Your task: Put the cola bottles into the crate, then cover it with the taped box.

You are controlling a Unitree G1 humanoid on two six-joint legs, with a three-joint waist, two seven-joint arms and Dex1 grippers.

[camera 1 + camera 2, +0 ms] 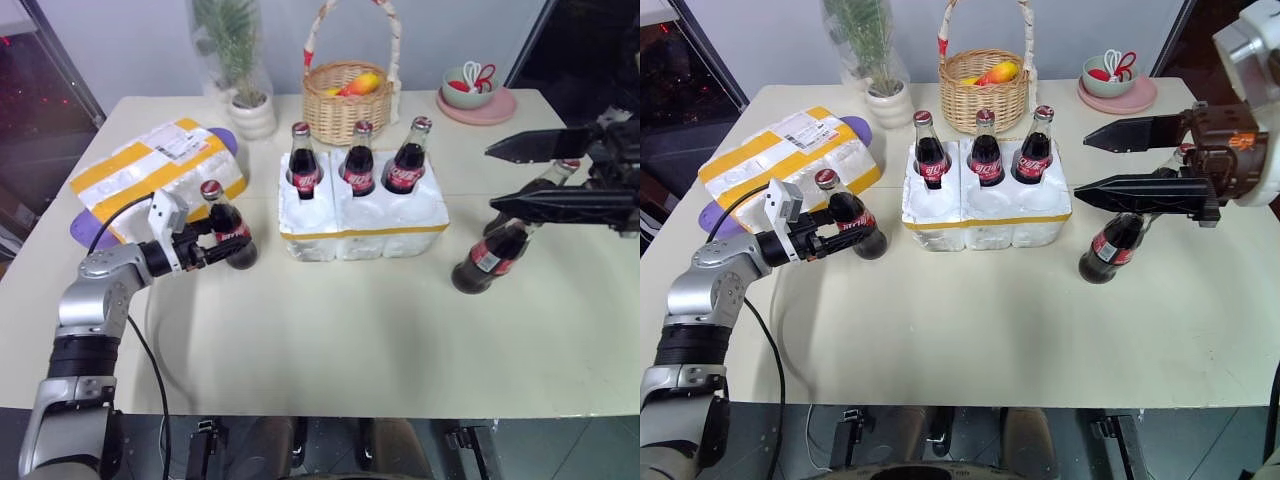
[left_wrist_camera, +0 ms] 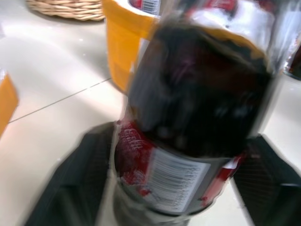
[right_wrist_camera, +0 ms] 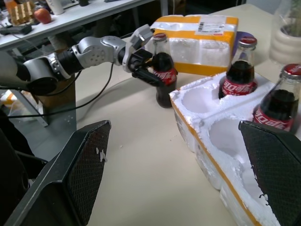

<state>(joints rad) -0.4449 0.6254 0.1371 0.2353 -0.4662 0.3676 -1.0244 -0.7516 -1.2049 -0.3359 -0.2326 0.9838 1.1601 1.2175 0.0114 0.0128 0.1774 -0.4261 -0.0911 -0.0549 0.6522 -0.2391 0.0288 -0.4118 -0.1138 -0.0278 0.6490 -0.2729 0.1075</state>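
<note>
Three cola bottles [image 1: 358, 160] stand upright in the back row of wells of the crate [image 1: 362, 222], the white foam block with a yellow tape band near its top edge, which sits mid-desk; the front wells are empty. A fourth cola bottle [image 1: 227, 227] stands on the desk [image 1: 330, 340] just left of the crate, and the left gripper [image 1: 213, 248] has its two black fingers on either side of the bottle's labelled body, closing on it from the left; from the left wrist view the fingers [image 2: 80, 174] flank the glass, but whether they already press it I cannot tell. To the right of the crate a fifth bottle [image 1: 488, 256] leans on the desk, with a sixth bottle [image 1: 556, 175] partly hidden behind the right gripper [image 1: 1095, 162]. That gripper hangs above them with its fingers spread wide apart, holding nothing, pointing left toward the crate. The taped box [image 1: 152, 170], white foam with broad yellow bands and a shipping label, lies at the desk's left rear on a purple mat [image 1: 222, 138]. Behind the crate stand a wicker basket [image 1: 346, 98] with fruit, a potted plant [image 1: 250, 105] and a green bowl on a pink plate [image 1: 476, 106].
</note>
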